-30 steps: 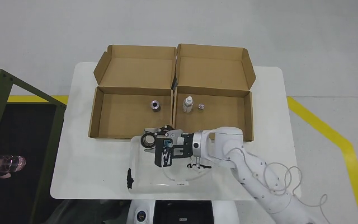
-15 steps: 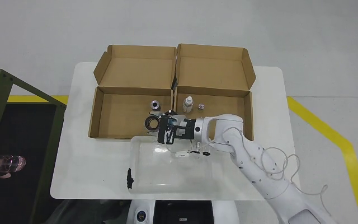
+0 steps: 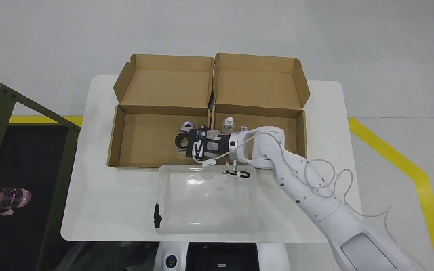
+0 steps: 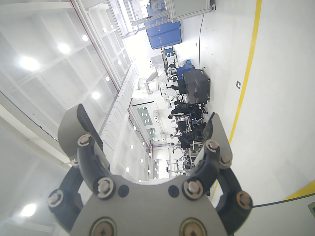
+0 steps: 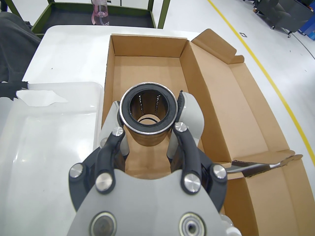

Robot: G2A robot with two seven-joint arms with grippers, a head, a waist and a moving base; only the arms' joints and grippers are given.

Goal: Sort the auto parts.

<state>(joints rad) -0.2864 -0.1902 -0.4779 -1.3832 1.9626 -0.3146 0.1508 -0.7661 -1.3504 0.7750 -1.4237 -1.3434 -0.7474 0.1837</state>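
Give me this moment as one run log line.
right gripper: shut on linear bearing | place: above left cardboard box | left gripper: open, empty | step: linear bearing not yet released

The white table [image 3: 88, 196] carries two open cardboard boxes, set side by side, and a clear tray. The left box [image 3: 139, 139] lies directly under the right gripper [image 3: 183, 141]. The right box [image 3: 278, 135] sits behind the gripper, by its wrist. The tray [image 3: 203, 213] lies just beside the gripper, on the robot's side, along the boxes' near walls.
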